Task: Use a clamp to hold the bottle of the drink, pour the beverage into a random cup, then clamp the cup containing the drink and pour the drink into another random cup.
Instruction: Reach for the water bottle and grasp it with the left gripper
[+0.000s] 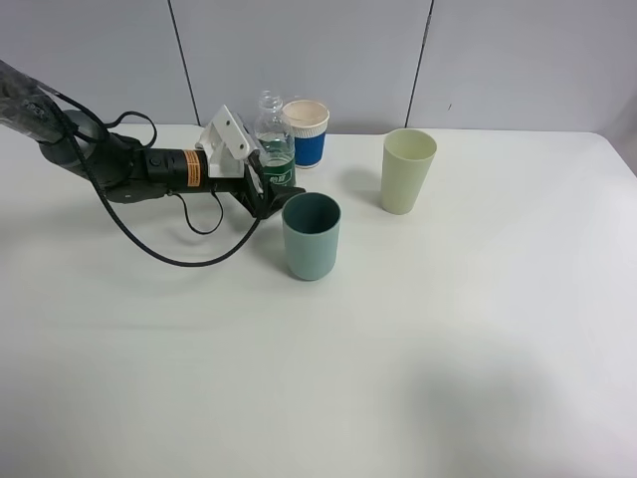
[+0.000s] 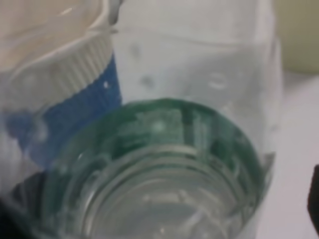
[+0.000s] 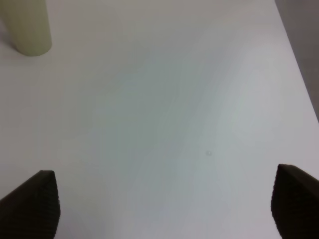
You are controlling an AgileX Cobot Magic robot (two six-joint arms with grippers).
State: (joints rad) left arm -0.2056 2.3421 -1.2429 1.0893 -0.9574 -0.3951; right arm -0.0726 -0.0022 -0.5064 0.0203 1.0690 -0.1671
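While left gripper point(image 1: 267, 185) clasps bottle point(image 1: 274, 134), right gripper point(image 3: 166, 199) agape, wrist-view only

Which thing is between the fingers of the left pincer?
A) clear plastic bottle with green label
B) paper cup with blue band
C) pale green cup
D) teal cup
A: the left pincer sits around the clear plastic bottle with green label, which fills the left wrist view.

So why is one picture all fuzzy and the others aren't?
Left wrist view: the bottle sits right against the lens, so it and the blue-banded cup behind blur. Exterior high view: sharp, even light, soft shadow beside the pale green cup. Right wrist view: table clear, only the right pincer's dark fingertips look soft-edged.
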